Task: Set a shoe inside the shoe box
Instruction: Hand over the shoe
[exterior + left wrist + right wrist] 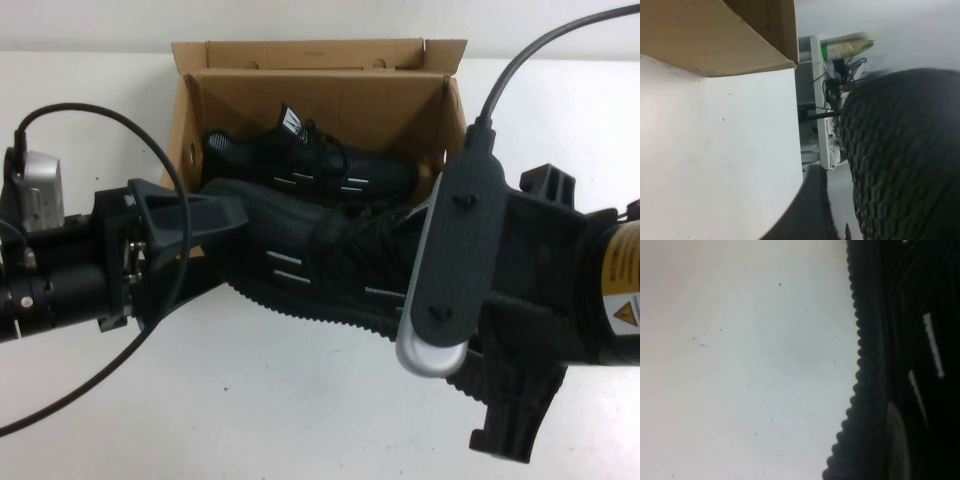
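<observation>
The right gripper holds the shoe (300,265) above the counter (250,400) before the shoe box (320,90) — left gripper (215,215) fingers are open by its toe, right gripper (425,255) fingers clamp its heel.

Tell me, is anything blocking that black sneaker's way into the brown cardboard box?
Partly. A twin black sneaker already lies along the far side of the brown cardboard box. The black sneaker, held by the right gripper alone, hangs at the box's open front.
</observation>
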You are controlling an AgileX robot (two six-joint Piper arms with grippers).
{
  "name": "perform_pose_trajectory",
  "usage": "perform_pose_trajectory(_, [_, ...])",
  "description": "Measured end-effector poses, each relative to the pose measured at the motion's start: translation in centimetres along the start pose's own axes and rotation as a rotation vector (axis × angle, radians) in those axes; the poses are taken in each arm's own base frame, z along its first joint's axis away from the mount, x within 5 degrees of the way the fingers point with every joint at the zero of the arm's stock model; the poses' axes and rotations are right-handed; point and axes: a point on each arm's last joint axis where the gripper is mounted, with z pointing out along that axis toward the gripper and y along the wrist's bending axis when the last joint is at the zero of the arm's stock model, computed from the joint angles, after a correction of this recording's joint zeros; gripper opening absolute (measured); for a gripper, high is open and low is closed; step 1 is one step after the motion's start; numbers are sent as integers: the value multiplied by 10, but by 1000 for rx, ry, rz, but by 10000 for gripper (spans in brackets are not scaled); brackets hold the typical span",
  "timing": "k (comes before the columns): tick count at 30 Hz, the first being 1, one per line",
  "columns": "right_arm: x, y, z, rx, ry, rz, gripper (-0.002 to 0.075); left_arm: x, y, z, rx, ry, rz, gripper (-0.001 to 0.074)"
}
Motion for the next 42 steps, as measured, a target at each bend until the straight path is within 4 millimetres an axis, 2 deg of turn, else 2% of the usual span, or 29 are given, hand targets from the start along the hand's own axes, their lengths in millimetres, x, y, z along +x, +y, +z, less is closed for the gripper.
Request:
perform_pose_trajectory(5, [-1, 1, 3, -13, -2, 8, -4, 0, 0, 0, 0, 0, 0, 611])
perform_pose_trajectory(11, [-4, 3, 19, -40, 31, 11, -4, 0, 0, 0, 1, 1, 0, 611])
perform_pose_trajectory(16, [-4, 3, 21, -41, 31, 11, -4, 0, 0, 0, 0, 0, 0, 590])
perform_pose_trajectory(17, [-4, 3, 21, -41, 31, 11, -4, 0, 0, 0, 0, 0, 2, 556])
perform_pose_trajectory(19, [-4, 3, 21, -41, 31, 11, -4, 0, 0, 0, -2, -3, 10, 434])
perform_pose_trajectory(21, [-4, 3, 21, -41, 32, 11, -4, -1, 1, 0, -8, -8, 43, 227])
perform_pose_trajectory(23, [-4, 3, 21, -41, 32, 11, -4, -1, 2, 0, -12, -10, 75, 129])
perform_pose_trajectory(31, [-5, 5, 20, -68, 27, 32, 12, -1, 2, 0, -14, -5, 102, 129])
perform_pose_trajectory(34, [-5, 8, 19, -100, 27, 55, 95, 0, 2, 0, -13, 4, 108, 128])
perform_pose_trajectory(39, [-15, 8, 6, -156, 7, 139, 417, 2, 2, 0, -14, 30, 126, 126])
perform_pose_trajectory(42, [-22, 5, -7, -166, -1, 211, 527, 2, 2, 0, -14, 30, 131, 126])
